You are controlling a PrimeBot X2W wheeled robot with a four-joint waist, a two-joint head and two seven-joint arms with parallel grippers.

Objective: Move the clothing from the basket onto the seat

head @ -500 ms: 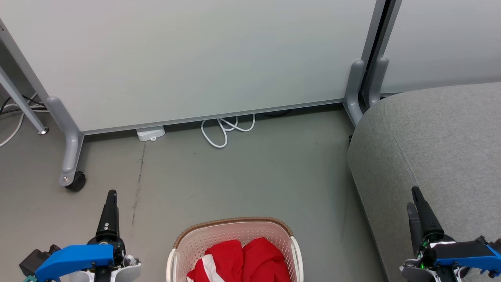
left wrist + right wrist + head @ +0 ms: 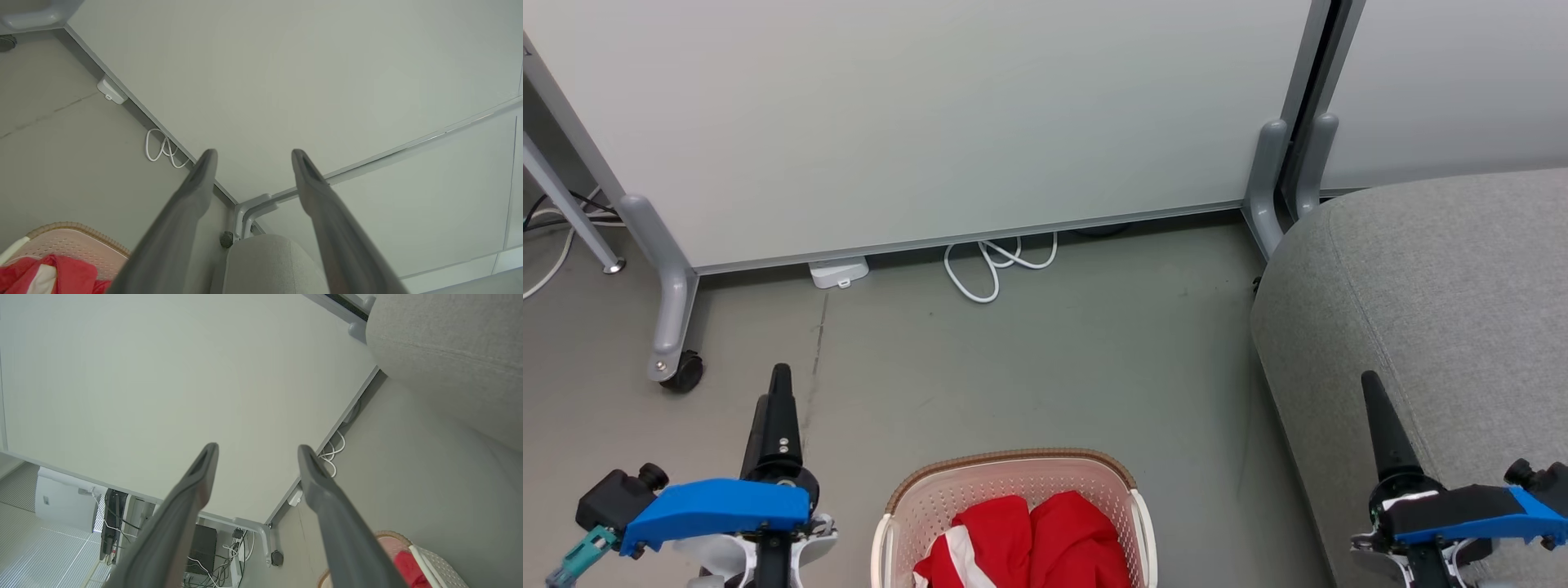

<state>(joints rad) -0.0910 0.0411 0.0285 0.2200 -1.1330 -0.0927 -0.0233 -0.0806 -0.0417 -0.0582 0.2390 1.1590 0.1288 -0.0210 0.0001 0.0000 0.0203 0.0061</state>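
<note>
Two tools are held wide open and empty: the left tool (image 2: pixel 254 155) at the lower left of the head view, the right tool (image 2: pixel 257 451) at the lower right. The clothing (image 2: pixel 1029 539) is heaped in the basket (image 2: pixel 1013 457) at bottom centre, on the floor left of the seat (image 2: pixel 1445 286). A reach into the basket is judged next; a raised fold should be pinched deeply, clear of the perforated wall. The basket's near half is cut off, so the garments' number and tangling cannot be told.
</note>
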